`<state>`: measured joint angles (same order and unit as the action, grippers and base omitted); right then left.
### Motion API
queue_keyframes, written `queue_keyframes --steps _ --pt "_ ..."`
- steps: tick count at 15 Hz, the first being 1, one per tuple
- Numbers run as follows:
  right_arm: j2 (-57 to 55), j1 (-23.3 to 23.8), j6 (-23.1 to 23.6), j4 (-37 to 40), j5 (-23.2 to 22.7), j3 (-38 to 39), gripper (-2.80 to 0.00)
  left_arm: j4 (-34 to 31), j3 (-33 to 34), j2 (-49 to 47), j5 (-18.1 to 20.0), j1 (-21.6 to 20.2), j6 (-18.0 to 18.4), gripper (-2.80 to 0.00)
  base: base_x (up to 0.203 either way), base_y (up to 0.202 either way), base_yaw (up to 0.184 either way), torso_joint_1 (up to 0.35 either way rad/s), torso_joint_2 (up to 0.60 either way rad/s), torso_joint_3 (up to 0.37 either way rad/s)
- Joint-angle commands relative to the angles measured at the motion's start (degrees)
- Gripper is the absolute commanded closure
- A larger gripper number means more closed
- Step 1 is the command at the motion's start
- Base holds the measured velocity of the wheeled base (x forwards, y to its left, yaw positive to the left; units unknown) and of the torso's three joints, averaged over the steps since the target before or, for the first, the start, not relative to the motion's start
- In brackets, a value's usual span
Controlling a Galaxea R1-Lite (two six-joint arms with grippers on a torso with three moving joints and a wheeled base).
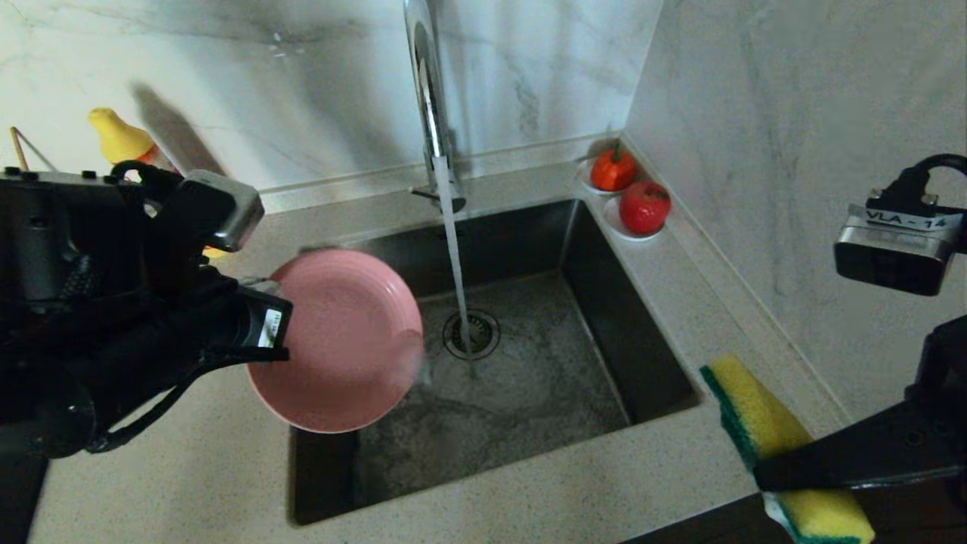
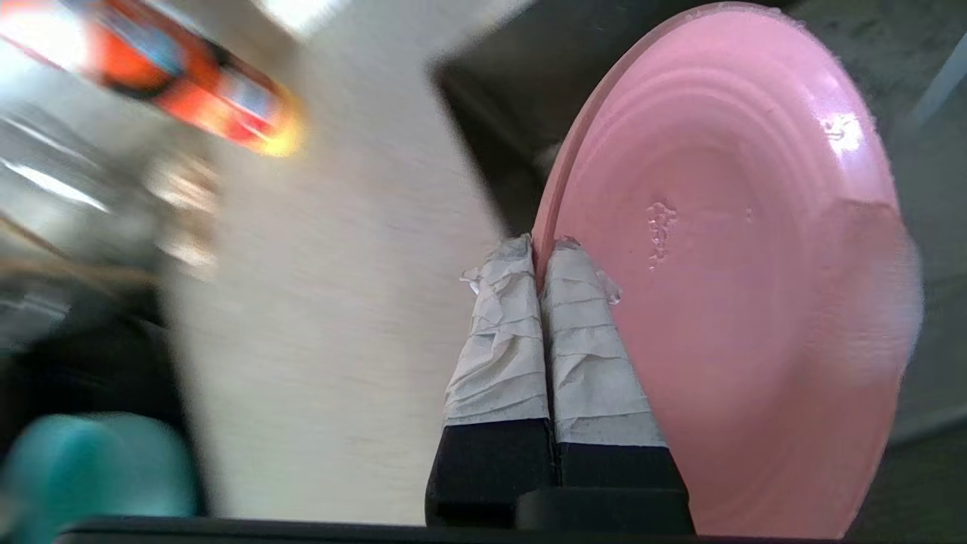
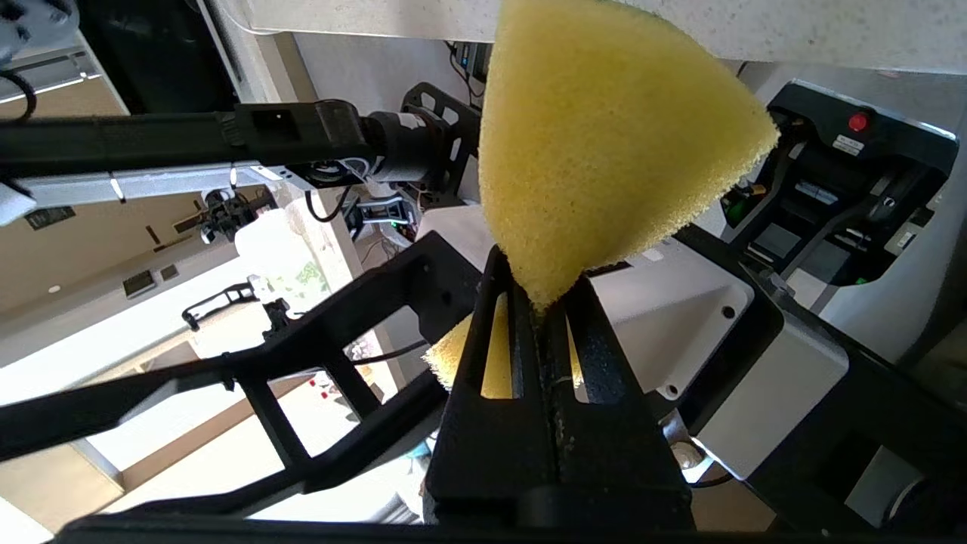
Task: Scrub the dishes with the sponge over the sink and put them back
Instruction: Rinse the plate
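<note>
My left gripper [image 2: 542,249] is shut on the rim of the pink plate [image 2: 740,264], its taped fingers pinching the edge. In the head view the plate [image 1: 340,340] hangs tilted over the left side of the sink [image 1: 604,302], with the left gripper [image 1: 281,332] at its left rim. Water runs from the chrome tap [image 1: 427,91] just right of the plate. My right gripper [image 3: 538,302] is shut on the yellow sponge [image 3: 604,136]. It holds the sponge [image 1: 755,415] above the counter at the sink's front right corner. A blurred teal bowl [image 2: 91,461] shows in the left wrist view.
Two white saucers with red fruit [image 1: 613,170] [image 1: 644,206] stand at the sink's back right corner, by the side wall. A yellow-capped bottle [image 1: 121,140] stands at the back left behind my left arm. Speckled counter [image 1: 529,491] runs along the sink's front.
</note>
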<state>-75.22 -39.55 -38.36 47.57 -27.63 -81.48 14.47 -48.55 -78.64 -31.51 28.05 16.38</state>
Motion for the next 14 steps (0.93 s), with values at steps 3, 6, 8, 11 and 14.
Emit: queue_keyframes --steps 3,6,8,11,14 --pt "1.57 0.08 -0.22 0.24 -0.23 1.50 0.00 0.03 1.66 5.93 -0.59 -0.07 13.85 0.00 0.000 0.000 0.000 0.000 0.00 0.000" --pt "1.39 0.08 -0.15 0.24 -0.23 1.50 0.00 0.15 2.55 6.65 -4.78 -0.10 18.04 0.00 0.000 0.000 0.000 0.000 0.00 0.000" --pt "1.39 0.08 -0.16 0.24 -0.23 1.59 0.00 1.96 3.87 6.66 -6.27 -0.10 18.83 0.00 0.000 0.000 0.000 0.000 0.00 0.000" --pt "1.30 0.08 -0.13 0.02 -0.23 2.30 0.00 7.06 4.88 6.70 -6.73 -0.66 20.44 0.00 0.000 0.000 0.000 0.000 0.00 0.000" --pt "1.77 0.08 -0.40 -3.76 -0.22 4.47 0.00 9.52 5.39 6.92 -8.21 -0.89 21.43 0.00 0.000 0.000 0.000 0.000 0.00 0.000"
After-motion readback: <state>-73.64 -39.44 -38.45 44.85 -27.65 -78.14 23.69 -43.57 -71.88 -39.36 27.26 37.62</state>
